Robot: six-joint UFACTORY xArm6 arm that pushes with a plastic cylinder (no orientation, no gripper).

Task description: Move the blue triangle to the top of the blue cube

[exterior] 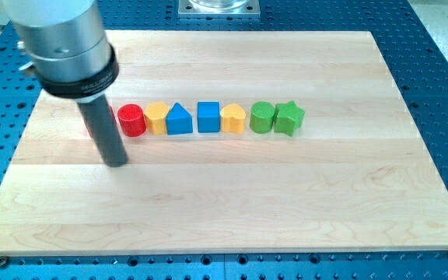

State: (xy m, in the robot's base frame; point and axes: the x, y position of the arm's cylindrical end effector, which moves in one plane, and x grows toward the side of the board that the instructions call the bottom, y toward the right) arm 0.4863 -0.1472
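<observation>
The blue triangle [179,120] sits in a row of blocks across the middle of the wooden board [286,202]. The blue cube [208,117] stands just to its right, a small gap apart. My tip [117,162] rests on the board below and to the left of the row, left of the blue triangle and below the red cylinder [131,120]. The rod partly hides a red block [113,118] at the row's left end.
The row runs left to right: red block, red cylinder, yellow block [156,117], blue triangle, blue cube, yellow block [233,120], green cylinder [262,117], green star [289,117]. A blue perforated table surrounds the board.
</observation>
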